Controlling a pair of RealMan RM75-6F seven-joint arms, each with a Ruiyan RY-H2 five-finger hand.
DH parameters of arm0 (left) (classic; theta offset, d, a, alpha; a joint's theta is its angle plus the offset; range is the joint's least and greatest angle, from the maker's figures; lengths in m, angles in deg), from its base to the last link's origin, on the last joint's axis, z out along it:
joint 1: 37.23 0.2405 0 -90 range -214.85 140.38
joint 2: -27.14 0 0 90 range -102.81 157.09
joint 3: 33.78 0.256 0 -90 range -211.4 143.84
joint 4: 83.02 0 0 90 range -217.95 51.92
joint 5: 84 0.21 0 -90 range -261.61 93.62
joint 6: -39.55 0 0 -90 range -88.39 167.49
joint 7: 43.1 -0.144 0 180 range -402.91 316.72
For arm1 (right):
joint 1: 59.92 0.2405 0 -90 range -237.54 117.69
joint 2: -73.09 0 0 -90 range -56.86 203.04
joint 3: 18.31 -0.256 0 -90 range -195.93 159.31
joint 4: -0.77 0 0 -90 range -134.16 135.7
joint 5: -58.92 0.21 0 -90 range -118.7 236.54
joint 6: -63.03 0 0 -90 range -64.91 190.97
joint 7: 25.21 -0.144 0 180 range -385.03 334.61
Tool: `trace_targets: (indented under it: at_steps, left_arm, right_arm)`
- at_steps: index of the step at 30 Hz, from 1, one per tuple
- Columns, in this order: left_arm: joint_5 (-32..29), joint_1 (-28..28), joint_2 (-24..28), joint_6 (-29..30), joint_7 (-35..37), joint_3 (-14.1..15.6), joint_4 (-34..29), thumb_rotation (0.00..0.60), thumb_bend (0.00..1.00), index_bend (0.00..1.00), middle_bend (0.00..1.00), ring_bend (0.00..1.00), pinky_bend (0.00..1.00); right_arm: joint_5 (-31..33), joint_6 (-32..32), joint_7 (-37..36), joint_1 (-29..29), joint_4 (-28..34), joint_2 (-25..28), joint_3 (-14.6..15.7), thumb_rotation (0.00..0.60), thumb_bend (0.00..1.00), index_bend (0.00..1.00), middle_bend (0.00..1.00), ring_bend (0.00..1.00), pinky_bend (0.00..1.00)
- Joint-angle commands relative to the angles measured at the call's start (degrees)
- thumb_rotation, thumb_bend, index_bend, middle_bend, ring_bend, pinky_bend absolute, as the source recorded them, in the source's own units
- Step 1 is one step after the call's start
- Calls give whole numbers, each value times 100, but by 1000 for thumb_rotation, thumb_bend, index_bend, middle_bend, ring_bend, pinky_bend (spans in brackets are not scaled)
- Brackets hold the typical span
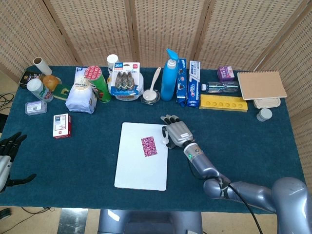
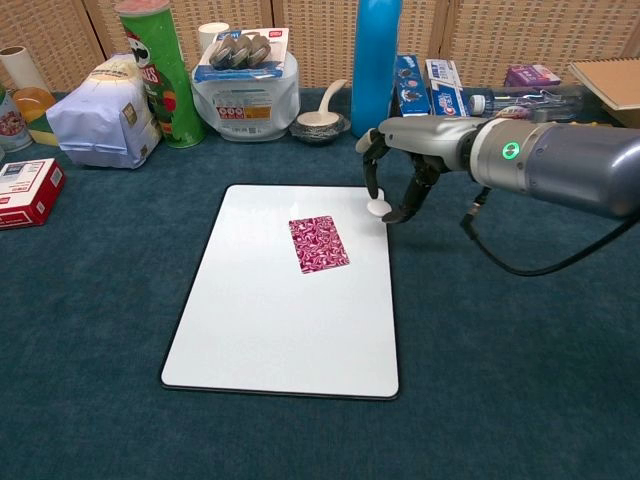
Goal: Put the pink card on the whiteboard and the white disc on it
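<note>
Your right hand (image 2: 400,175) is pinching the disc (image 2: 379,207) and holding it over the right edge of the whiteboard (image 2: 260,330), near its far corner, while the card (image 2: 319,244) is already lying on the board's far half. You are doing the second step now: I judge you need to bring the disc left over the card, then lower and release it. Your left hand (image 1: 9,158) is held above the table's (image 1: 73,161) left end, fingers apart and holding nothing.
</note>
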Motion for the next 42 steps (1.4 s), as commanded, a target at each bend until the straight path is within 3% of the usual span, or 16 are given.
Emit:
trace_targets:
  at_steps: [1,13,27,29,32,35,42]
  left_arm:
    - [39,0,19,-15,31,20,6,600,54,0,0,0,0]
    - [181,14,105,-25,285,70,107,600,54,0,0,0,0]
    - [162,-10,97,-67,231,76,87,600,54,0,0,0,0]
    - [169,-11,94,-70,221,80,81,600,54,0,0,0,0]
    - [192,1,86,-38,209,83,82,600,54,0,0,0,0]
    - [191,5,83,-31,210,84,84,600,54,0,0,0,0]
    - [184,-5,88,-45,229,81,94,600,54,0,0,0,0]
  right_arm:
    - [374,244,486,260,227,-252,-52,600,342,531,90,32,44]
    - [1214,609,1333,741,135,-896,-81,600,342,531,90,32,49]
    - [1615,640,1327,821,-103,-1074,-188,600,342,526,91,31,51]
    - [1659,596,1312,817,-70,-1044,-184,600,335,476,87,28,51]
    - [1736,543,1286,820,-11,-1000,-191,600,302,310,74,23,51]
    - [1722,574,1270,826,27,-977,-194,600,203,166,66,19,51]
    - [1627,759,1267,760,446,-634,-209,600,159,120,62,16,51]
